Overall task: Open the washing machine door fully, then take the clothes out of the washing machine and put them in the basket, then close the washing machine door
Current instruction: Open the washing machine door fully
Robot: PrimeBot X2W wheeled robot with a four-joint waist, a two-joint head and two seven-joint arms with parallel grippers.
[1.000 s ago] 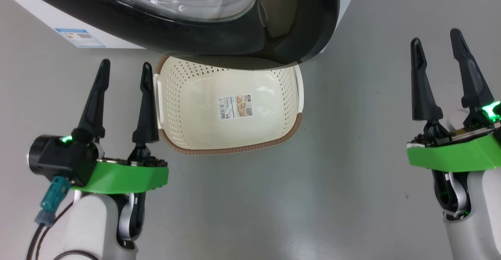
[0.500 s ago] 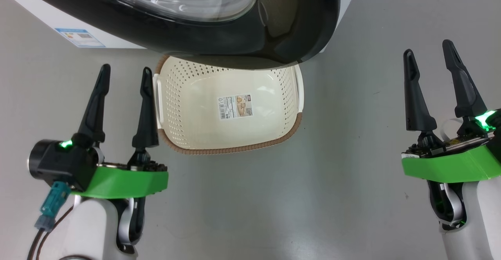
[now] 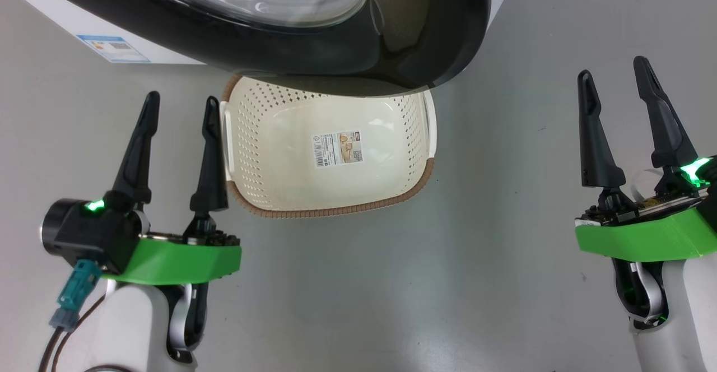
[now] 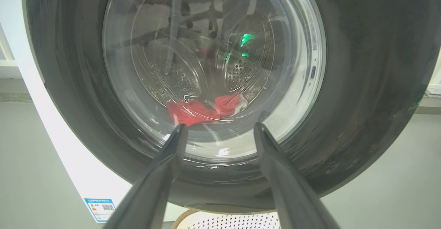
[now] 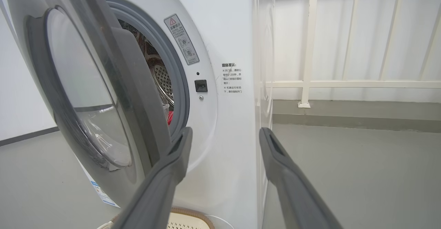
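**In front of the washing machine (image 5: 227, 118), the door (image 3: 336, 52) stands ajar**

On the left, the left claw (image 3: 181, 98) hangs over the grey floor (image 3: 504, 260), fingers spread wide and holding nothing, just beside the left handle of the basket (image 3: 325, 213). A blue label (image 3: 113, 48) sits low on the machine's white front. The cream basket stands on the floor in the middle, with a sticker (image 3: 338, 149) on its bottom. The half-open door overhangs its far edge.

Through the door glass, in the left wrist view, red clothes (image 4: 193, 111) lie low in the steel drum (image 4: 241, 73). The door stands between them and that claw.

On the right, the right claw (image 3: 612, 67) is also spread wide and empty, well apart from the basket. A white railing (image 5: 310, 42) runs beyond the machine.
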